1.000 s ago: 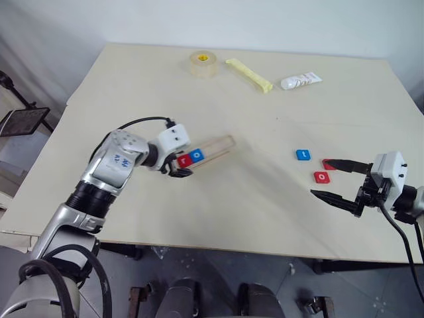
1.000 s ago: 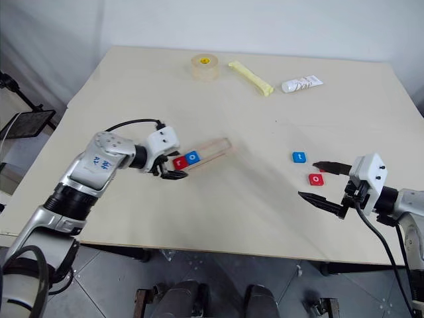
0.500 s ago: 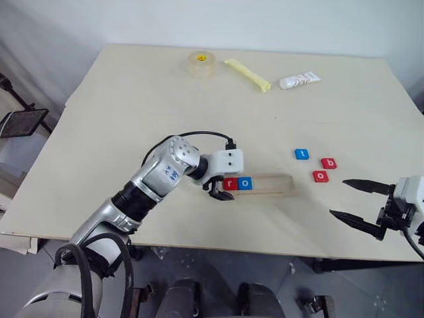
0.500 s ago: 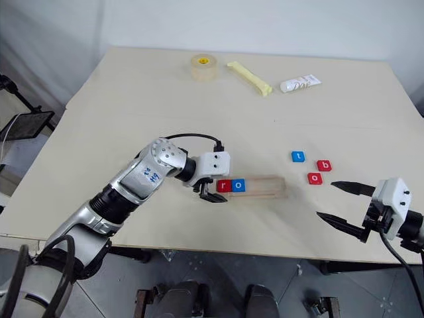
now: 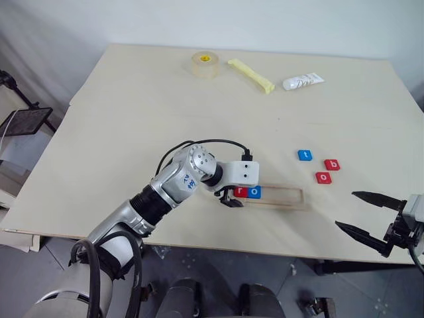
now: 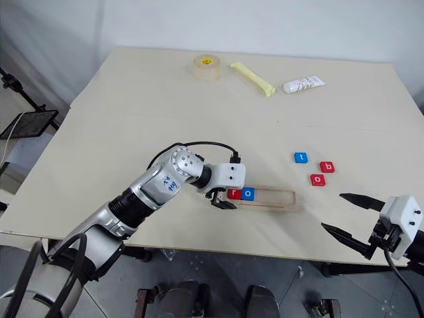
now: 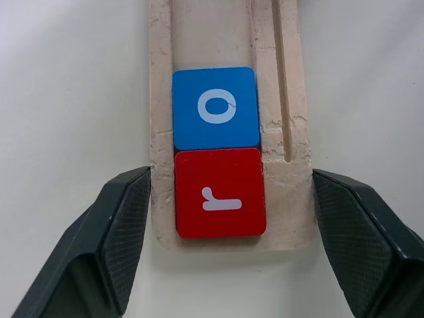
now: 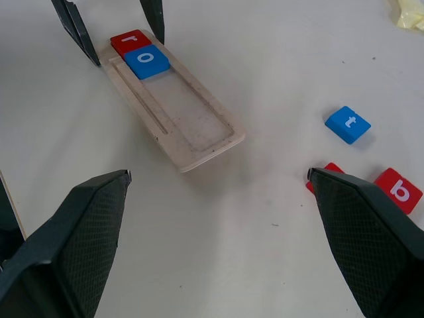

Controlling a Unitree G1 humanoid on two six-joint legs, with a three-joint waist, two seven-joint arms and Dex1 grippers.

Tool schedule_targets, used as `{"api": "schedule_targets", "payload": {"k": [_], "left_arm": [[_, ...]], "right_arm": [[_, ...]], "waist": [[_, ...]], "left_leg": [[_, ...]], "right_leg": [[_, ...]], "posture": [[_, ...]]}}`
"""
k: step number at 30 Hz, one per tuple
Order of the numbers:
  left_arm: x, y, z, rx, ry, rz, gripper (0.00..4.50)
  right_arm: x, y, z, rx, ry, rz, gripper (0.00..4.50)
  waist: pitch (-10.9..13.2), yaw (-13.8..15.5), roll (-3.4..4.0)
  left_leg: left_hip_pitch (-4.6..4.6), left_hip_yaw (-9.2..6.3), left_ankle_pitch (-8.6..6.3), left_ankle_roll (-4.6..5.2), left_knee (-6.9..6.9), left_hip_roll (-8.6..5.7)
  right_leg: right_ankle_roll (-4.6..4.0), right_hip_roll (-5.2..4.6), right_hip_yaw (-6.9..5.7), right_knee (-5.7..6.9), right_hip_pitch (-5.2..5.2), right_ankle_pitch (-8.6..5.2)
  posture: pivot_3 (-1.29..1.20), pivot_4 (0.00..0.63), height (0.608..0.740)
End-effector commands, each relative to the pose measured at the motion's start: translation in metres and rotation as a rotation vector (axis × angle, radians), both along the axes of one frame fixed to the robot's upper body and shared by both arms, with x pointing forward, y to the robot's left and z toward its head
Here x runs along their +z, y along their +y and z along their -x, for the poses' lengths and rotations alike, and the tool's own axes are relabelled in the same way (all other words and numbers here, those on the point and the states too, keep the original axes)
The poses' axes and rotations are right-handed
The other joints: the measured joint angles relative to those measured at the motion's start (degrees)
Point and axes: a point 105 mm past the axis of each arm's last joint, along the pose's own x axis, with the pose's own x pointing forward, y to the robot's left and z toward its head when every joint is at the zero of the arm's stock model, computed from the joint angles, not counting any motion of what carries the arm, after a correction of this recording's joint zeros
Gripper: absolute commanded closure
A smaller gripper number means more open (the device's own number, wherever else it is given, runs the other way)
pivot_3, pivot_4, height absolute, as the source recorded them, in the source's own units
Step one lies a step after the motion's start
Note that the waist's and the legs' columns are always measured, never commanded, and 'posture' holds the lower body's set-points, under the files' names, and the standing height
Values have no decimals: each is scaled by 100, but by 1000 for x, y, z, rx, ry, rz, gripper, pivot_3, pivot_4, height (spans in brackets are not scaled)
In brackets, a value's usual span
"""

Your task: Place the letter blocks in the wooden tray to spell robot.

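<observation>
The wooden tray (image 5: 278,197) lies along the table's front edge, with a red "r" block (image 5: 240,192) and a blue "o" block (image 5: 254,192) at its left end. My left gripper (image 5: 230,199) is shut on that end, its fingers (image 7: 126,218) pressed to both sides of the tray (image 7: 225,26). To the right of the tray, a blue "t" (image 5: 305,155), a red "b" (image 5: 332,164) and a red "o" (image 5: 322,177) lie loose. My right gripper (image 5: 346,209) hangs open and holds nothing, near the front right edge, below those blocks.
A tape roll (image 5: 204,64), a yellow stick (image 5: 250,74) and a white tube (image 5: 303,81) lie at the far side of the table (image 5: 132,119). A black stand (image 5: 26,122) is beside the table's left edge.
My left gripper has dragged the tray, with "r" and "o" in it, rightward and nearer the front edge, turning it level with that edge. My right gripper has drawn back from the loose blocks.
</observation>
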Motion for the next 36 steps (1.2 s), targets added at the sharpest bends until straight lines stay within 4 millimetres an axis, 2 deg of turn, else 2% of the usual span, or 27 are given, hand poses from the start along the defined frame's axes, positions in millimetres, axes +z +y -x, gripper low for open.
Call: {"api": "schedule_targets", "payload": {"k": [1,2,3,8,14,16,19,21,23,28,31,33,36], "left_arm": [[4,-4,2,-30,-35,3,335],[4,-4,2,-35,-37,1,77],[4,-5,2,-35,-38,4,33],[16,-2,1,-34,-59,57,33],[59,31,-10,61,-84,286,33],[77,36,-8,45,-82,435,33],[91,45,-11,52,-89,538,33],[116,61,-14,19,-155,754,33],[122,73,-14,-4,-200,822,33],[94,98,0,-45,-191,799,33],[79,103,11,-73,-192,768,33],[61,109,16,-57,-112,799,33],[36,116,20,-68,-143,800,33]], "right_arm": [[13,-1,2,-13,-56,1,0],[13,-1,2,-14,-56,0,0],[13,-1,1,-15,-56,-1,0],[16,2,-4,-16,-68,-9,0],[24,-1,-15,-138,-98,-95,0],[21,-3,-17,-187,-90,-115,0],[17,-6,-20,-243,-76,-135,0],[12,-8,-24,-314,-89,-179,0],[8,-9,-26,-341,-91,-197,0],[3,-6,-29,-347,-59,-186,0],[2,-9,-32,-366,-48,-187,0],[-2,-10,-35,-389,-17,-195,0],[-6,-10,-38,-416,18,-194,0]], "waist": [[0,0,0],[0,0,0],[0,2,0],[0,-1,0],[0,-35,1],[-1,-35,3],[-1,4,3],[-1,8,2],[-1,-6,2],[-6,-58,11],[-6,-103,11],[-6,-100,11],[-7,-114,12]], "left_leg": [[0,0,0,0,0,0],[0,0,0,0,0,0],[0,0,0,1,0,-1],[0,-2,1,2,0,-3],[0,-8,2,-2,0,3],[2,-10,2,-2,0,2],[1,-18,3,0,1,-5],[1,-28,4,1,2,-12],[0,-35,3,1,3,-12],[10,-31,3,0,-5,-17],[10,-30,4,0,-4,-17],[9,-32,5,1,-3,-17],[13,-32,5,2,-3,-19]], "right_leg": [[0,0,0,0,0,0],[0,0,0,0,0,0],[0,-1,0,0,1,0],[0,-3,0,0,1,0],[0,-2,-7,5,-1,0],[0,-4,-7,7,1,0],[0,-9,-10,9,2,0],[0,-11,-12,10,6,0],[1,-11,-16,12,8,1],[1,-12,-15,19,8,1],[1,-12,-14,20,8,1],[1,-12,-14,20,9,1],[1,-15,-13,21,11,1]], "posture": [[0,150,740],[0,150,740],[0,150,740],[0,150,740],[0,150,740],[0,150,740],[0,150,740],[0,150,740],[0,150,740],[0,150,740],[0,150,740],[0,150,740],[0,150,740]]}}
